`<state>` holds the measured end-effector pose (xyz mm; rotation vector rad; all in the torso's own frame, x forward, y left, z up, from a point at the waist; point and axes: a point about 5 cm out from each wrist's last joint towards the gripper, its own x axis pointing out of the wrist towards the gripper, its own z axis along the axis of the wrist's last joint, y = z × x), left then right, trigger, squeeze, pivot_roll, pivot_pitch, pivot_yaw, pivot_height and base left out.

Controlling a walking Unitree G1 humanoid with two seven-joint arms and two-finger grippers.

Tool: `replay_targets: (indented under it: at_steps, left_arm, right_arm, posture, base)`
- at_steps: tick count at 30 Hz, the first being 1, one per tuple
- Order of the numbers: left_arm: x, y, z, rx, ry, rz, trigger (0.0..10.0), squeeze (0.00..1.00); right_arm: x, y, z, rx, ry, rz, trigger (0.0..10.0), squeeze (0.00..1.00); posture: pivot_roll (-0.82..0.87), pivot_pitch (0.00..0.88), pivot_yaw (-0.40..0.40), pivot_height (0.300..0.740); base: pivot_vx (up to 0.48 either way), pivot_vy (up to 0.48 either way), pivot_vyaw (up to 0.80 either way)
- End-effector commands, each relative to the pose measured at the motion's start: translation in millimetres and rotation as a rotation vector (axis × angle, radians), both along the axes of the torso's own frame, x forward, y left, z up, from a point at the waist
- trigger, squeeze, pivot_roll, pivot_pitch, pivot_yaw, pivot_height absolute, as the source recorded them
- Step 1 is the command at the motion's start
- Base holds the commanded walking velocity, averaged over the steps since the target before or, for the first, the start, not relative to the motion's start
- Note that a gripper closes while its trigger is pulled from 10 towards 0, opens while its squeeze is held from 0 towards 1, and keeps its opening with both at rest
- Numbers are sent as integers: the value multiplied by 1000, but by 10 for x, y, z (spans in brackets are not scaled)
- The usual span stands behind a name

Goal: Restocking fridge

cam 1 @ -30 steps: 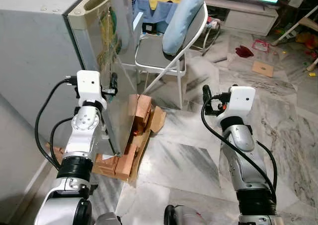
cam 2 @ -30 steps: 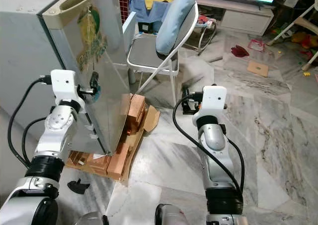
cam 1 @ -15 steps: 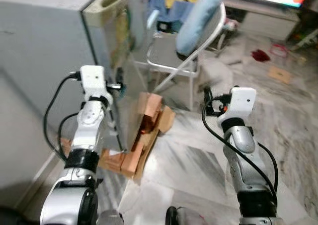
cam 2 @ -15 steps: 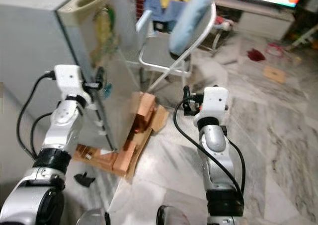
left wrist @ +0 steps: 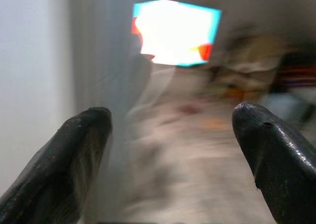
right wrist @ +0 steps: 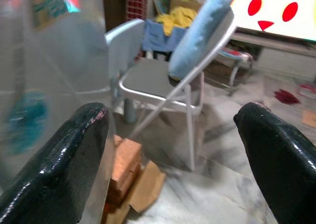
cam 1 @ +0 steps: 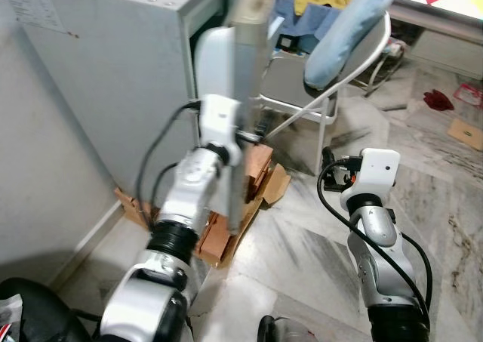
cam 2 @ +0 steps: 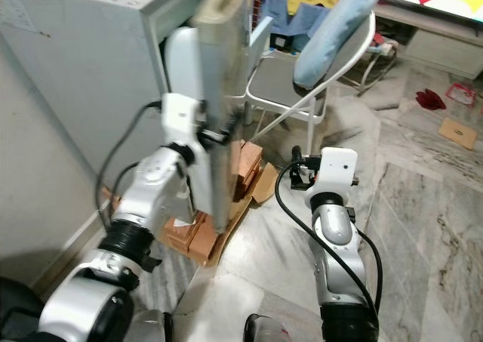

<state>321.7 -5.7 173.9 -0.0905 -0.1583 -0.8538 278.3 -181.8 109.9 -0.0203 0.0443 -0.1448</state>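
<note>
Two grippers are held apart-fingered: the left gripper (cam 1: 253, 134) is nearer, at the upright fridge door (cam 1: 245, 93); the right gripper (cam 1: 330, 168) is kept beside.

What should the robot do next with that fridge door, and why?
Probably swing the grey fridge door a bit wider. The left gripper is right at the door's edge with its fingers spread apart, the door stands only partly open, and the right gripper, also open, holds nothing to put inside yet.
</note>
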Motion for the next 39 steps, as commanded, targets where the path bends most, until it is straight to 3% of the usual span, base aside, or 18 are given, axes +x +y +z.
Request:
replay_targets:
  at_steps: [1,5,10,17,39]
  left_arm:
    - [-195,-298,175,-49,-42,-149,10000,0]
    - [-137,-227,58,-21,-24,-105,10000,0]
    - [-5,223,-102,18,17,25,10000,0]
    - [11,497,-249,52,41,105,10000,0]
    - [55,426,-299,87,36,124,10000,0]
  right_arm:
    - [-59,-138,-12,-19,16,-80,10000,0]
    - [-94,-210,-39,-33,33,-133,10000,0]
    - [-84,-246,-44,-57,48,-166,10000,0]
    - [-36,-160,-12,-61,21,-126,10000,0]
    - [40,-106,7,-60,7,-112,10000,0]
  posture:
    - [-14,73,-47,740]
    - [-19,74,-42,740]
    - [-12,78,-40,740]
    - [2,74,-43,740]
    - [2,59,-44,740]
  base:
    - [0,0,0]
    - [0,0,0]
    - [54,-248,-724]
    - [326,-343,-338]
    - [455,-36,0]
